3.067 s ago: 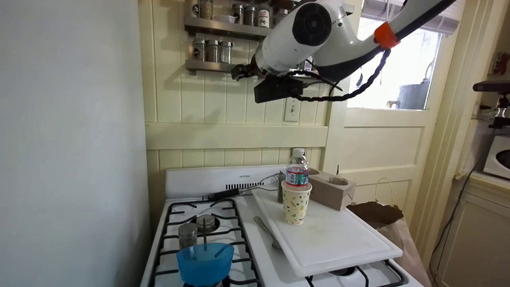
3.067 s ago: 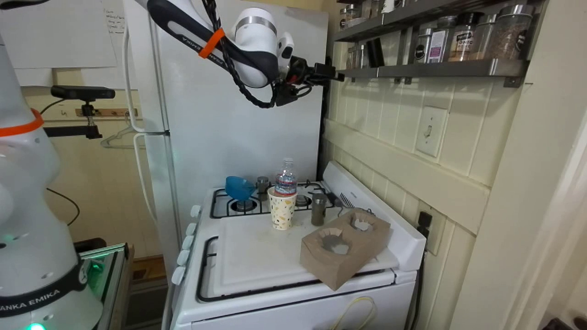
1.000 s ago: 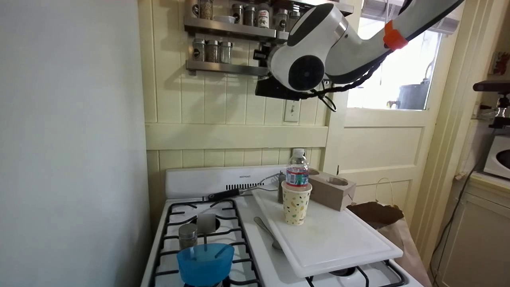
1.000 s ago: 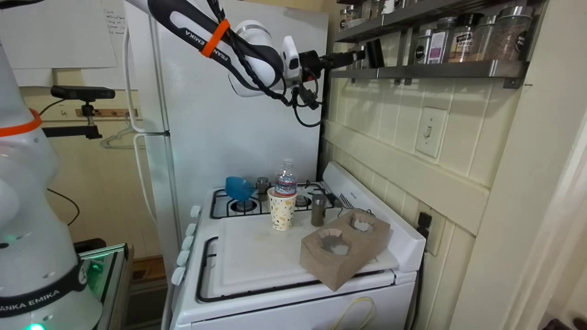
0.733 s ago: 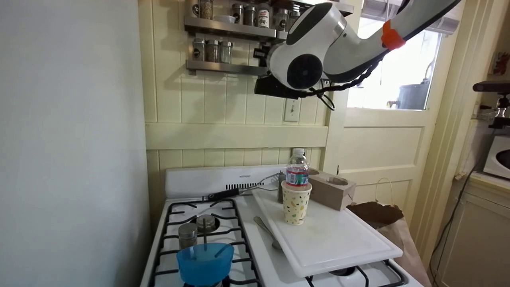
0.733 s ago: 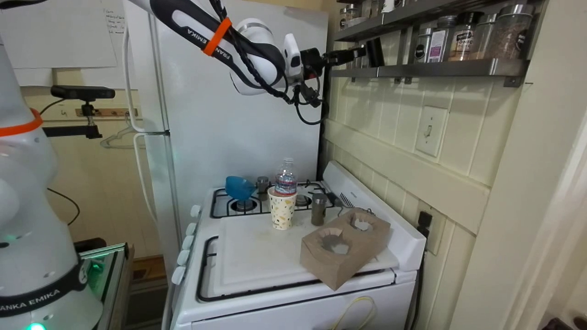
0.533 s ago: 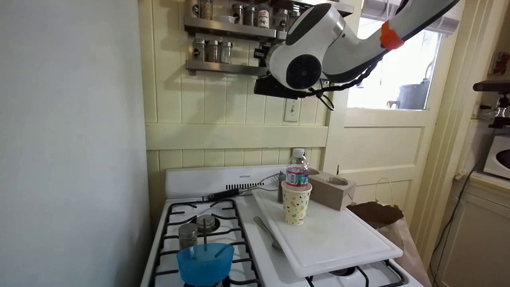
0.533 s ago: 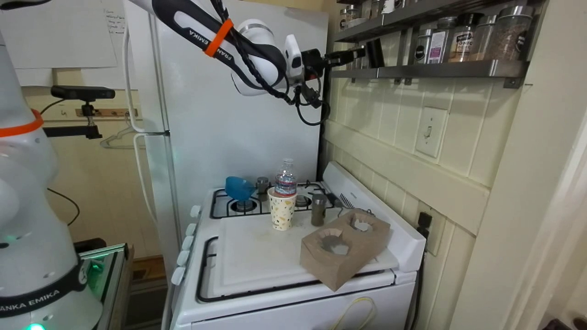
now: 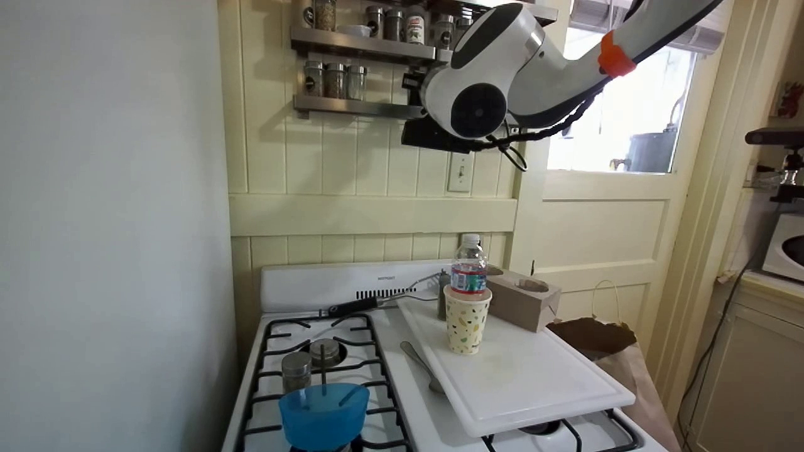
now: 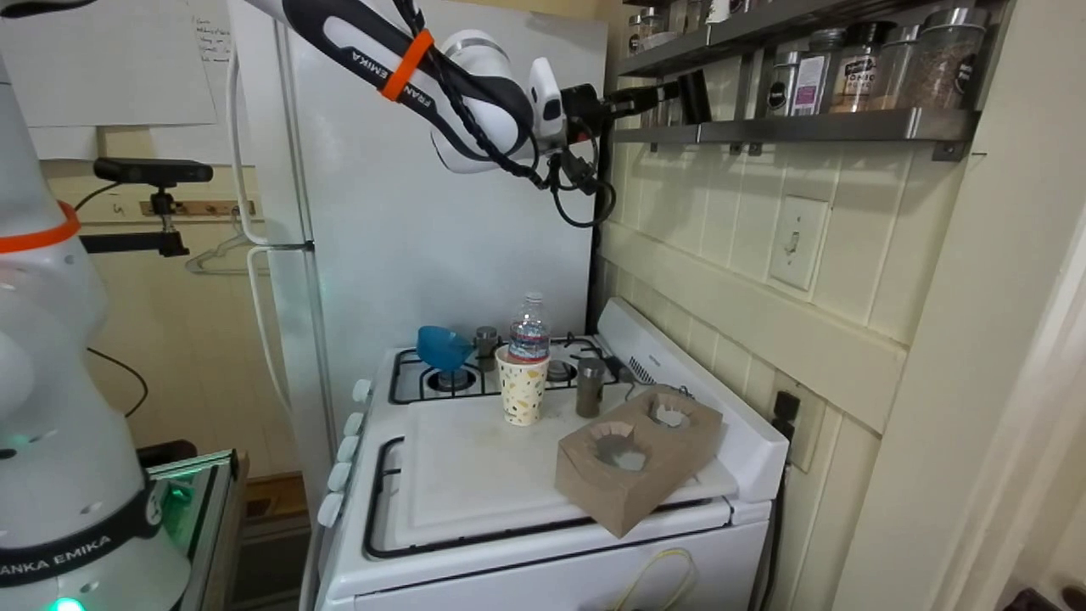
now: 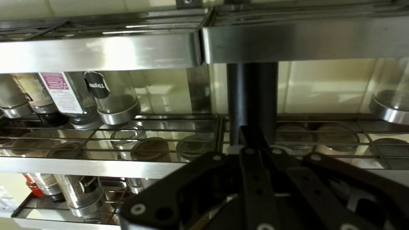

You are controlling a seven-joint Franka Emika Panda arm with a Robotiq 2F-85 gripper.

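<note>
Fingers (image 11: 252,138) pressed together, gripping nothing, blend into the black cylinder (image 11: 252,92) beyond; contact hard to tell

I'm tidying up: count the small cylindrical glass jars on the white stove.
2: one jar beside the blue plastic bowl, a second jar on the white plastic cutting board; none seems hidden.

Exterior views share the stove (image 9: 430,417); wrist view faces shelves (image 11: 166,48).

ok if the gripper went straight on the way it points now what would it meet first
Most likely the black cylinder on the lower shelf: in the wrist view it stands straight ahead of the gripper. Whether the two touch is unclear.
</note>
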